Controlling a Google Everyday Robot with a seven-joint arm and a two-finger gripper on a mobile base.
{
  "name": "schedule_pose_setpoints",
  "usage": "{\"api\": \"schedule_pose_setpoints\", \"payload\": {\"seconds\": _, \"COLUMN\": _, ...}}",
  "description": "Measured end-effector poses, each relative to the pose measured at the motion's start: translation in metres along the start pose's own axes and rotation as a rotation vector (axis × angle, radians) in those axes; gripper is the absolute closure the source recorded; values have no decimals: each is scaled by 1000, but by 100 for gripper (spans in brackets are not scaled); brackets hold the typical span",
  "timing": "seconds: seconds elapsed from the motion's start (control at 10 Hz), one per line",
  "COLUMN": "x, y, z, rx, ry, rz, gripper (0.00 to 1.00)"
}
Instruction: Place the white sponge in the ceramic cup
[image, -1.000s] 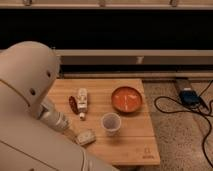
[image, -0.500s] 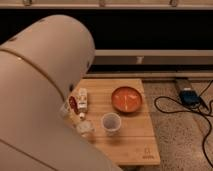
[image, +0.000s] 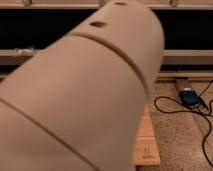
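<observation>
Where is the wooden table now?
Camera view: only a strip of the wooden table shows, lower right, between the robot's arm and the blue floor device; the gripper is out of sight.

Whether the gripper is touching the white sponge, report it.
Cannot tell. In the camera view the robot's arm fills the frame, hiding the gripper and the white sponge; only an edge of the wooden table shows.

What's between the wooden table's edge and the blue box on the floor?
In the camera view: speckled floor crossed by a black cable. The gripper is not in view; the arm blocks most of the scene.
</observation>
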Motion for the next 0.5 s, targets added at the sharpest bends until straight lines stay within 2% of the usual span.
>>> {"api": "schedule_pose_setpoints", "payload": {"seconds": 0.2, "x": -14, "y": -26, "z": -13, "rx": -28, "ry": -21, "rz": 43, "gripper": 100}}
{"api": "schedule_pose_setpoints", "payload": {"seconds": 0.5, "x": -10, "y": -65, "z": -7, "rx": -66, "ry": -7, "rz": 110, "gripper": 100}}
